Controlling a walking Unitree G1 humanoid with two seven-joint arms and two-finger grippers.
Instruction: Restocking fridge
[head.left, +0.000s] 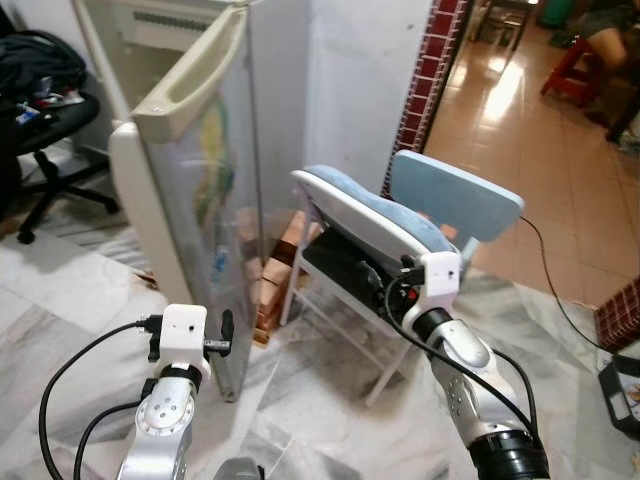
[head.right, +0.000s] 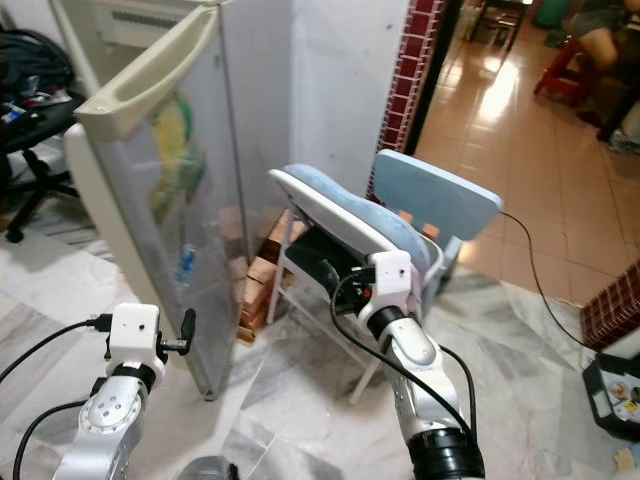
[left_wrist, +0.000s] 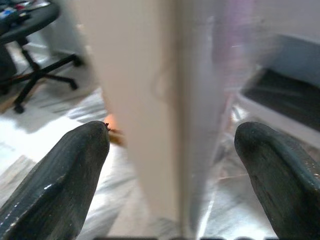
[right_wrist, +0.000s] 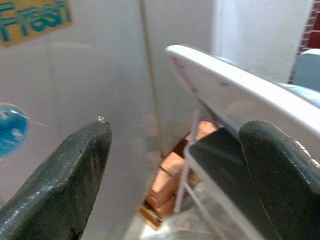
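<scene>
1. The fridge (head.left: 150, 60) stands at the far left of the marble floor (head.left: 60, 320), and its door (head.left: 200, 210) is swung open toward the robot, so the door's thin edge faces the camera.
2. The left gripper (left_wrist: 170, 165) is raised in front of the door's lower part. Its fingers (left_wrist: 65, 170) are spread wide, one on each side of the door's edge, and grip nothing. Whether they touch the door cannot be told.
3. The right gripper (right_wrist: 175, 170) is lifted beside a folding chair (head.left: 370, 225) with a pale blue seat tipped up, just right of the door. Its fingers (right_wrist: 70, 175) are wide apart and empty, pointing into the gap between the door's outer face and the chair.
4. A blue and yellow sticker (right_wrist: 30, 17) reading "Fresh" shows on the door's outer face.
5. A stack of reddish bricks (head.left: 270, 270) lies on the floor behind the door, between it and the chair legs.
6. A black office chair (head.left: 45, 120) stands at the floor's far left edge.
7. A black cable (head.left: 560, 290) runs across the floor on the right.
8. Beyond a red-tiled pillar (head.left: 425, 70), a person's leg (head.left: 610, 35) shows beside a red stool (head.left: 575, 70) at the far right.
</scene>
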